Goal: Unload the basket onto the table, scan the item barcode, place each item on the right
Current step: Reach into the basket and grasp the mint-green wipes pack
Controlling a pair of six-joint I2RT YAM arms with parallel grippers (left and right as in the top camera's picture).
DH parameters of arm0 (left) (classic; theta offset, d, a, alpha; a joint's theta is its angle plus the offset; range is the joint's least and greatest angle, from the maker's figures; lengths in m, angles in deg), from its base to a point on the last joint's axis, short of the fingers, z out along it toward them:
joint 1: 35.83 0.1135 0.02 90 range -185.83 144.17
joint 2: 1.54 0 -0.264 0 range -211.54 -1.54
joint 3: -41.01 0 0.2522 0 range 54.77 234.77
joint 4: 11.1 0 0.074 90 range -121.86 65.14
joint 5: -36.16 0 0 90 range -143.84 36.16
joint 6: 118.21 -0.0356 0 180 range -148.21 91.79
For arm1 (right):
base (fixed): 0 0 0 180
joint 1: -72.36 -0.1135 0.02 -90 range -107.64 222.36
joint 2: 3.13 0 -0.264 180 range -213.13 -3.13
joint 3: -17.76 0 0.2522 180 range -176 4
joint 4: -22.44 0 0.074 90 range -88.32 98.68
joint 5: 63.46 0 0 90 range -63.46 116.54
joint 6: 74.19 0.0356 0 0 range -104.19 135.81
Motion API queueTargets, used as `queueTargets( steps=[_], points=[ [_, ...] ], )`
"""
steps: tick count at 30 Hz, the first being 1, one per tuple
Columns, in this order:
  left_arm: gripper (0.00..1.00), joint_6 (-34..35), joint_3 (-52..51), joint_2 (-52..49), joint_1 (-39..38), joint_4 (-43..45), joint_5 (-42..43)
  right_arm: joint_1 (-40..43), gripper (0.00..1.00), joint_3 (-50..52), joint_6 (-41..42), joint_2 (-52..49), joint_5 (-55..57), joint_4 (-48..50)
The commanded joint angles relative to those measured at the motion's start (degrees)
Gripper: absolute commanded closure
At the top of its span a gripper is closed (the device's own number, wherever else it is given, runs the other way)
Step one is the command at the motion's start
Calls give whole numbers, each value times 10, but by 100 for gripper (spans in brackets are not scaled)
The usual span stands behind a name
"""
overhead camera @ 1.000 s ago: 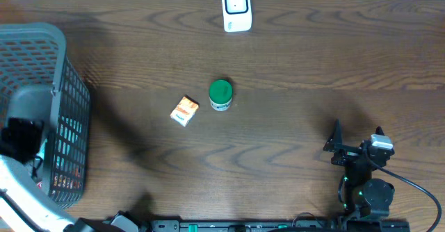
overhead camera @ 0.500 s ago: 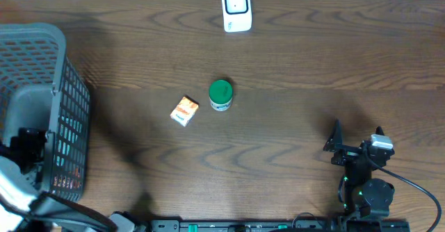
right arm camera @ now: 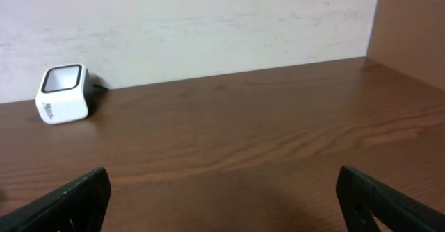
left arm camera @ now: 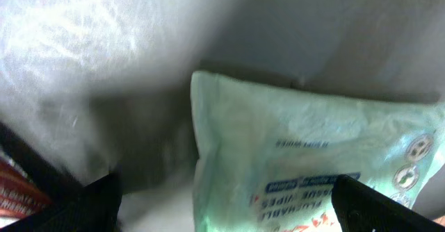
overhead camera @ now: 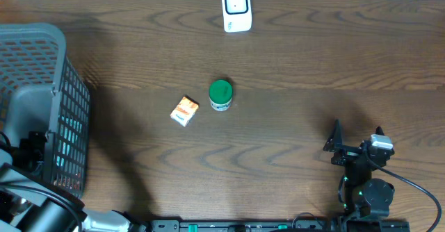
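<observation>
Inside the basket [overhead camera: 35, 32], the left gripper [left arm camera: 229, 205] hangs spread above a wipes pack [left arm camera: 306, 155], probably soft, light, slippery; pinch its narrower width. The right gripper [overhead camera: 356, 143] gapes empty.

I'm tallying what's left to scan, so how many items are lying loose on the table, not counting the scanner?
2: a small orange box and a green-lidded tub just beside it, near the middle of the table. The basket may hide more.

Evenly lit from above, with soft shadows on the counter [overhead camera: 292, 65] at lower left; blurred, with glare upper left, at the left wrist; sharp at the right.
</observation>
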Motion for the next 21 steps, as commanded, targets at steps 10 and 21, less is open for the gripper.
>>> queueTargets(
  steps=[10,21],
  points=[
    [93,-34,-21,-85,1,1,73,4,1,0,7,3,-1,-2],
    [93,2,139,124,2,-103,121,4,1,0,7,3,-1,-2]
  ],
)
